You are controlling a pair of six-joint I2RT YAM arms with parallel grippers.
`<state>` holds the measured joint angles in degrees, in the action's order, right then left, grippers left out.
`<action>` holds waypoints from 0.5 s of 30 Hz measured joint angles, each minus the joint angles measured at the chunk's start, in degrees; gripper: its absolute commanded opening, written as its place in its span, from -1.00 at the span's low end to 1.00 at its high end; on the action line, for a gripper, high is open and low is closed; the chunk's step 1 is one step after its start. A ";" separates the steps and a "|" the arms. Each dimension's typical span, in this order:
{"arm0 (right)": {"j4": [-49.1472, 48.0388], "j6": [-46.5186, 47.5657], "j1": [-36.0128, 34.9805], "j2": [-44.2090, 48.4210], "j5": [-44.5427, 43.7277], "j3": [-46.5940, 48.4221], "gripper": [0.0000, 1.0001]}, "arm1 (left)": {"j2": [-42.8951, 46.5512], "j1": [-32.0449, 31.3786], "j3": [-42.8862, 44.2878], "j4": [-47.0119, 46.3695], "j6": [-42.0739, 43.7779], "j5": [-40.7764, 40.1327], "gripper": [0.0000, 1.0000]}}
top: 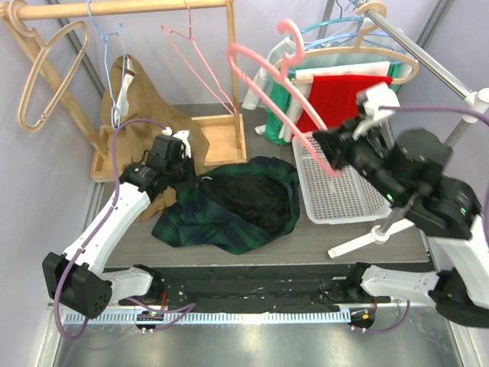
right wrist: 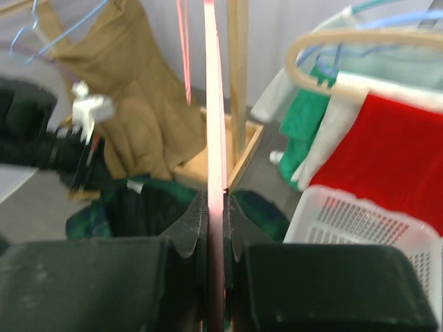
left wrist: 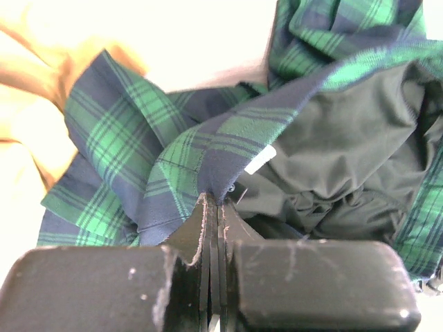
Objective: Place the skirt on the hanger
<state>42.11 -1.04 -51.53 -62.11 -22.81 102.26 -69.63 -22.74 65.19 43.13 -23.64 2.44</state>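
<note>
**Green-and-navy tartan skirt with black lining** (top: 237,202): lies crumpled at the centre of the grey desk (top: 344,245), not yet on any hanger.

The left gripper (left wrist: 214,204) is closed on the waistband edge, at 10 o'clock from the skirt's middle in the top view. The wrist view shows the band pinched between its tips and the lining open to the right.

At 2 o'clock, raised above the desk, the right gripper (right wrist: 216,197) is clamped narrowly on one arm of the pink plastic hanger (top: 306,144). A white perforated basket (top: 336,191) stands at 3 o'clock. A tan garment (top: 141,99) hangs at 10 o'clock.

The step in hand appears to be opening the waist. It would go best if the left gripper lifts the band clear of the folds and holds it taut. The hanger's free end can then enter the opening rather than snag the lining.
</note>
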 measured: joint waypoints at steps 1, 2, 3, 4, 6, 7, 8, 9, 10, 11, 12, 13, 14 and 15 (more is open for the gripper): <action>2.14 -1.36 0.02 2.89 1.70 -2.67 -0.98 | 0.00 0.00 0.52 0.02 0.04 -0.24 -0.99; 4.31 -2.67 0.02 5.16 2.99 -4.66 -0.98 | 0.02 0.00 1.05 0.02 0.07 -0.44 -0.99; 6.34 -3.85 0.02 7.48 4.57 -6.62 -0.98 | 0.04 0.00 1.49 0.02 0.09 -0.92 -1.00; 7.65 -4.81 0.02 9.14 5.86 -8.24 -0.98 | 0.07 0.00 1.77 0.02 0.09 -1.20 -0.99; 10.97 -6.80 0.02 12.00 9.70 -11.23 -0.98 | 0.07 0.00 2.29 0.17 0.09 -1.84 -0.99; 12.52 -7.48 0.04 12.70 11.87 -12.15 -0.98 | 0.07 0.00 2.45 0.28 0.09 -2.10 -1.00; 14.05 -8.11 0.07 12.92 14.25 -12.66 -0.98 | 0.07 0.00 2.60 0.44 0.09 -2.32 -0.99; 15.43 -8.63 0.07 12.85 16.57 -12.92 -0.98 | 0.07 0.00 2.75 0.63 0.09 -2.49 -1.00; 16.65 -9.05 0.07 12.48 18.84 -12.98 -0.98 | 0.04 0.00 3.13 1.09 0.04 -2.95 -1.00; 17.44 -9.40 0.07 12.09 20.61 -13.00 -0.98 | 0.04 0.00 3.43 1.51 0.00 -3.34 -1.00; 18.29 -9.66 0.07 11.45 22.49 -13.03 -0.98 | 0.00 0.00 4.07 2.19 -0.07 -3.82 -0.99; 18.93 -9.77 0.07 10.86 24.13 -13.20 -0.98 | -0.07 0.00 4.59 2.58 -0.11 -4.09 -1.00; 19.54 -9.90 0.07 10.29 25.68 -13.62 -0.98 | -0.07 0.00 5.33 3.02 -0.15 -4.39 -0.99; 19.82 -9.92 0.07 10.19 26.47 -14.10 -0.98 | -0.07 0.00 5.73 3.10 -0.17 -4.48 -1.00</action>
<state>61.93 -10.96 -51.46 -51.92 3.66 88.16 -69.69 -22.74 70.91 46.24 -23.81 -2.04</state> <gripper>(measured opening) 0.106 0.012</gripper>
